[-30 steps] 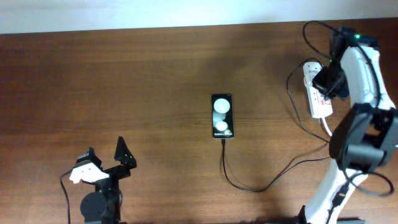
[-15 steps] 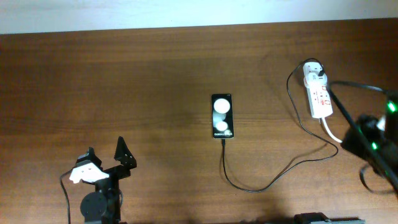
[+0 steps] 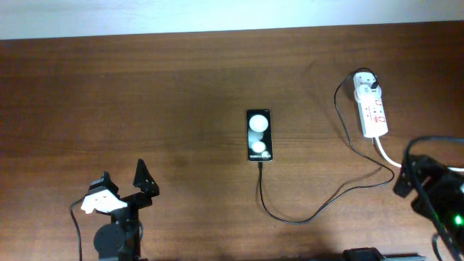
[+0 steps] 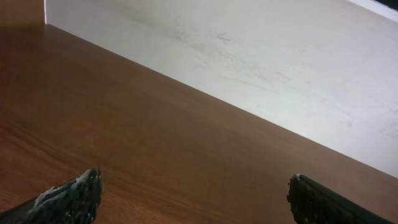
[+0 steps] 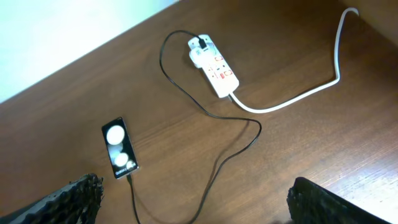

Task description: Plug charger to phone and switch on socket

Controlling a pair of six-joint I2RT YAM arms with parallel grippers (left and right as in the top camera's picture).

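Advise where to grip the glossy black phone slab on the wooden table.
Grip the glossy black phone slab across its long edges at mid-length, coming down from above. It lies flat on the brown wooden table, so only its thin sides offer purchase, and the narrow width should suit the jaws. Avoid the short end nearer the robot: the thin black charger cable meets it there.

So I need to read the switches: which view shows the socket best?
Right wrist: the socket lies whole and largest, red markings showing, charger plug at one end. Overhead shows it smaller, whole. Left wrist misses it.
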